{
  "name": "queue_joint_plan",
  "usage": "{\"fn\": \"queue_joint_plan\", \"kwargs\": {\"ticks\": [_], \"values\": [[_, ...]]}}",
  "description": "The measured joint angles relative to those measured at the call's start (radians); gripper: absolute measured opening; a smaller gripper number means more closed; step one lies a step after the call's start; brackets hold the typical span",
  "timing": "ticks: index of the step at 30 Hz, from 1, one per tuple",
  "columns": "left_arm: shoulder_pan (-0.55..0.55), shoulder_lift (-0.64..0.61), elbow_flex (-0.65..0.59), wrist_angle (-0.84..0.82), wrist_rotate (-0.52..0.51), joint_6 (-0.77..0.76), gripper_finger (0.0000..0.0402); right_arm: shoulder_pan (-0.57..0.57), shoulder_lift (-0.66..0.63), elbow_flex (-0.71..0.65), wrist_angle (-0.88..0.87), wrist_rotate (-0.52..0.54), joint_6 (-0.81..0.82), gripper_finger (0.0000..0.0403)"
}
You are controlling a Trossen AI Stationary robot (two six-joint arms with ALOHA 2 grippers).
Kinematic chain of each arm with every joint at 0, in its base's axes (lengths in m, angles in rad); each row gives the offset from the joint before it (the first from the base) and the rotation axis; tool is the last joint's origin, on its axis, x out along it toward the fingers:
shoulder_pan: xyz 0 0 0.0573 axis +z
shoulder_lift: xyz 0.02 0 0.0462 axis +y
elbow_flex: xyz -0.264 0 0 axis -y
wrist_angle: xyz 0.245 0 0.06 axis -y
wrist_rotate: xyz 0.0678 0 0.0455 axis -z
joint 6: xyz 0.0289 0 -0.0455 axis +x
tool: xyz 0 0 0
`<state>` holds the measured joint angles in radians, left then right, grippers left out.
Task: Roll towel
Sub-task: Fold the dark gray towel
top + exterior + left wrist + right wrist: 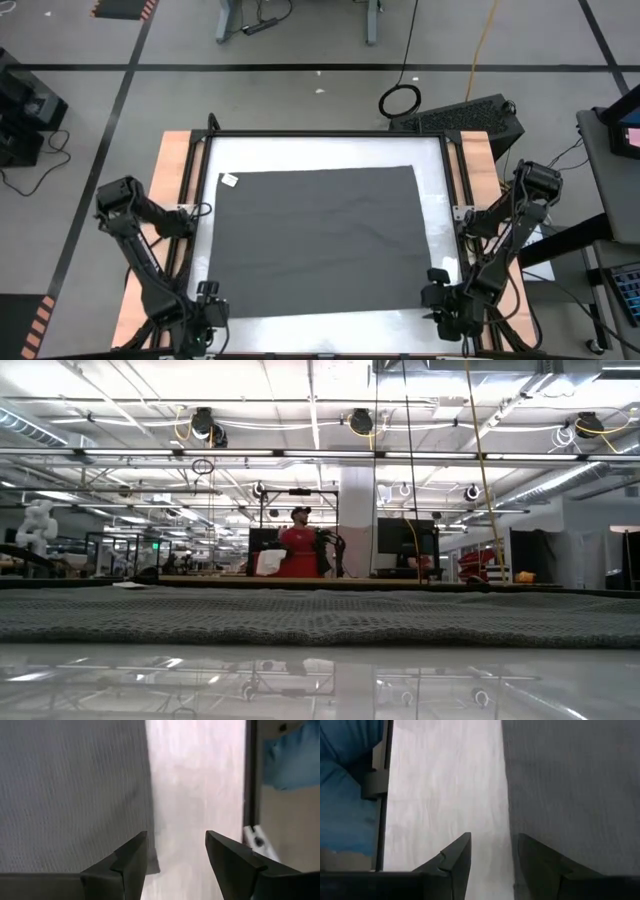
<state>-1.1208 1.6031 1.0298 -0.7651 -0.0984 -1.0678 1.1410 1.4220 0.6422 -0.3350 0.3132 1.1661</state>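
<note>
The dark charcoal towel (320, 245) lies spread flat on the white table (320, 150), with a small white tag (229, 181) at its far left corner. In the low view it is a grey band (320, 615) across the table. My left gripper (208, 305) stands open at the towel's near left corner; its fingers (176, 855) straddle the towel's near edge (150, 820). At the near right corner my right gripper (440, 300) is open too, and its fingers (494, 855) stand on either side of the towel's near edge (506, 795).
A black frame (320, 134) and wooden side boards (175, 180) border the table. A strip of bare white table shows around the towel on every side. A black case (470, 115) lies beyond the far right corner. A person in red (298, 550) stands in the room behind.
</note>
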Motion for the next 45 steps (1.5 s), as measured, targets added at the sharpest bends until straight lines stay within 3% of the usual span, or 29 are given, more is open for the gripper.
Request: {"fn": "queue_joint_plan", "kwargs": {"ticks": [6, 11, 17, 25, 32, 38, 45], "values": [[-0.007, 0.085, -0.001, -0.006, 0.000, 0.026, 0.0203, 0.014, 0.000, 0.000, -0.012, 0.055, 0.000, 0.0169], [-0.007, 0.156, -0.001, -0.028, 0.012, 0.026, 0.0203, 0.014, 0.000, 0.000, -0.016, 0.053, 0.001, 0.0185], [-0.007, 0.198, 0.004, -0.026, 0.009, 0.026, 0.0188, 0.014, 0.051, 0.000, -0.028, 0.005, 0.008, 0.0173], [-0.008, 0.203, 0.003, -0.026, 0.008, 0.030, 0.0103, 0.014, 0.113, 0.005, -0.062, 0.011, 0.053, 0.0125], [-0.007, 0.200, 0.002, -0.035, 0.000, 0.034, 0.0014, 0.014, 0.115, 0.003, -0.055, 0.006, 0.035, 0.0011], [-0.007, 0.180, 0.019, -0.077, -0.030, 0.029, 0.0006, 0.014, 0.118, 0.048, -0.113, 0.003, 0.014, 0.0003], [-0.004, 0.128, 0.124, -0.305, -0.142, 0.026, 0.0004, 0.013, 0.115, 0.274, -0.461, 0.083, -0.027, 0.0001]]}}
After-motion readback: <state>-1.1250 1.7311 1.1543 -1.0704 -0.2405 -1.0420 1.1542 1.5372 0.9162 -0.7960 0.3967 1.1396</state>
